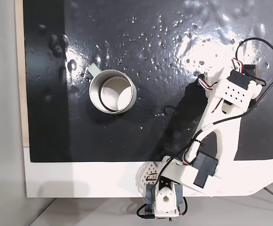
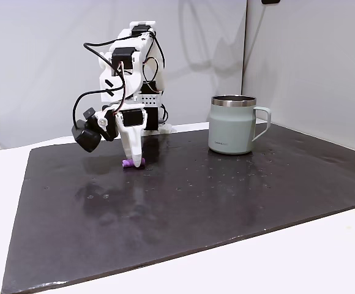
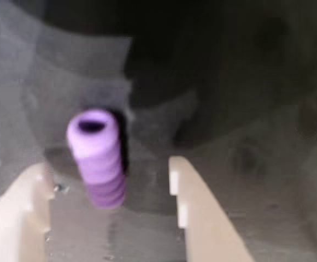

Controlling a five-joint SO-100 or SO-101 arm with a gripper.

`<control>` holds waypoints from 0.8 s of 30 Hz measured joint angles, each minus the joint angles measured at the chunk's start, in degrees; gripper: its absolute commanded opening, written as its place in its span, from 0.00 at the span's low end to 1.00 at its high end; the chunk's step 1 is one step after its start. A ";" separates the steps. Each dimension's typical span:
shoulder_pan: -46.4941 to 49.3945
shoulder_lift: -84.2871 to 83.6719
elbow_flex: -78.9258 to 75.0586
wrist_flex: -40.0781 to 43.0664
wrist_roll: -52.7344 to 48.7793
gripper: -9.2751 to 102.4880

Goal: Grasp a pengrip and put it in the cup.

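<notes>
- Claw point(image 3: 112, 185) spread open, lowered astride pengrip point(image 3: 97, 158) lying flat on the worktop point(image 2: 226, 202), ready to close.
- Cup point(image 2: 232, 125) upright, well right, awaiting drop.

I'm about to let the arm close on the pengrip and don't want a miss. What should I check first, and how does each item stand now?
1. Jaws open: ok, the gripper shows a gap between its fingers in the wrist view.
2. The pengrip lies between the fingers: ok, though nearer the left one.
3. Fingers down at mat level: ok, the tip stands beside the pengrip in a fixed view.
4. The cup upright, mouth open: ok.
5. Cup interior free: ok in a fixed view.
6. Mat dry: cannot tell.
</notes>
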 measured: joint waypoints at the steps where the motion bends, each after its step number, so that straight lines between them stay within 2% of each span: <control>1: 0.18 -0.26 0.09 0.00 -0.18 0.21; 9: 0.79 -1.23 0.26 -0.09 -0.62 0.09; 18: 0.79 -1.32 0.00 0.18 -1.05 0.08; 24: 0.97 7.73 -2.81 7.03 0.26 0.08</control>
